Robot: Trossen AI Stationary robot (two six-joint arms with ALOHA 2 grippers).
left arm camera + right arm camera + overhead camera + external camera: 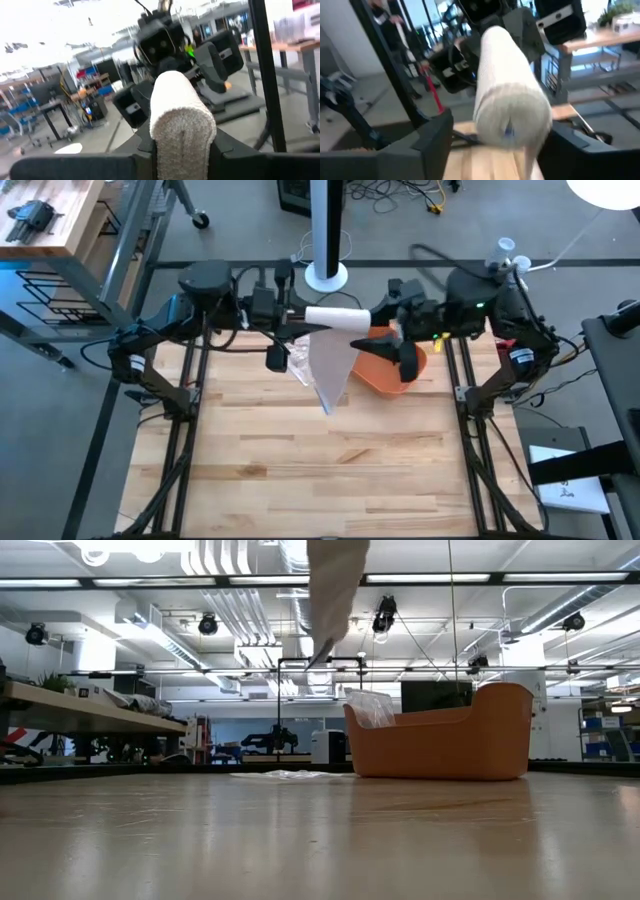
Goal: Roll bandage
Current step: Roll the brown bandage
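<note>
While only my left gripper [296,320] clamps an end of the white woven bandage roll [335,318], a loose tail [330,370] hangs. I judge rolling partly done.

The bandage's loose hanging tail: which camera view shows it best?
The high view: the bandage roll spans both grippers and its tail hangs whole. The low view catches only the tail's lower part; the wrist views show just the roll's ends.

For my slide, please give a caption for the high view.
The left gripper alone holds a bandage roll above the table, loose end hanging.
</note>
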